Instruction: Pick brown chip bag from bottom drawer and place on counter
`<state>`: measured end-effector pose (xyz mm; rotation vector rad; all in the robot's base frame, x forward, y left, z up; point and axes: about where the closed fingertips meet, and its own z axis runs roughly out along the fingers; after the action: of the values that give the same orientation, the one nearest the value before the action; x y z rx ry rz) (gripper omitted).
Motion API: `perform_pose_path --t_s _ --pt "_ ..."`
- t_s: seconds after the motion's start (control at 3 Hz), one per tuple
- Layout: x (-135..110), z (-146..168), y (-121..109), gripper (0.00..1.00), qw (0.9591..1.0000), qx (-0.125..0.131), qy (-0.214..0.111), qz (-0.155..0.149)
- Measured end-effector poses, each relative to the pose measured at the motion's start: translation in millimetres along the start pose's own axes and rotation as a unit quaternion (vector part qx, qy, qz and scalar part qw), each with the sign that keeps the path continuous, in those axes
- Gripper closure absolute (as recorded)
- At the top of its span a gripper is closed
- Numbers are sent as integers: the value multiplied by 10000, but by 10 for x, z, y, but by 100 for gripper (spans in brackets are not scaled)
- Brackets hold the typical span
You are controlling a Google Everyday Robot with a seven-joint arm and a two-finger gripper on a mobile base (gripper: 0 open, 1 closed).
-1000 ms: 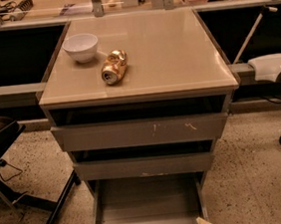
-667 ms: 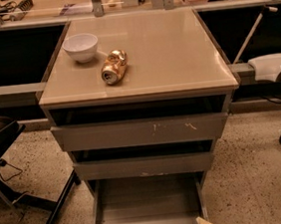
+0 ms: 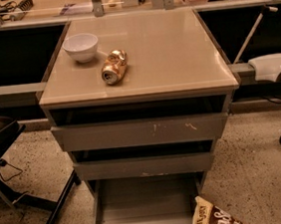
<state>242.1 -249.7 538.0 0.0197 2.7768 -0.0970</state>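
Brown chip bag (image 3: 214,219) seen at the lower edge of view, over the front right corner of the bottom drawer (image 3: 140,204), tilted, lower part cut off by the frame; crinkly dark-brown body with a pale yellow-cream end uppermost; "LATE JULY" read in dark letters on that cream end; big white lettering on the brown part only partly in view, not legible; whether the bag rested on the drawer wall or hung above it could not be told; drawer pulled out, grey floor bare; gripper out of frame, so its opening and any hold on the bag could not be told; counter (image 3: 164,51) carried 1 white bowl (image 3: 81,46) and 1 crushed gold can (image 3: 114,66) lying on its side just beside the bowl; versus 0.7 s earlier: only a sliver of the bag showed at the bottom edge, now more of it in view, with the lettering exposed; bowl and can unchanged.
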Motion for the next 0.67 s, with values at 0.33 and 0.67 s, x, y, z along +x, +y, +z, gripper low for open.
perform_pose_path --t_s 0.33,0.67 --pt "-563 -279 88 100 9958 213 -877 133" --pt "-563 -279 88 100 9958 213 -877 133"
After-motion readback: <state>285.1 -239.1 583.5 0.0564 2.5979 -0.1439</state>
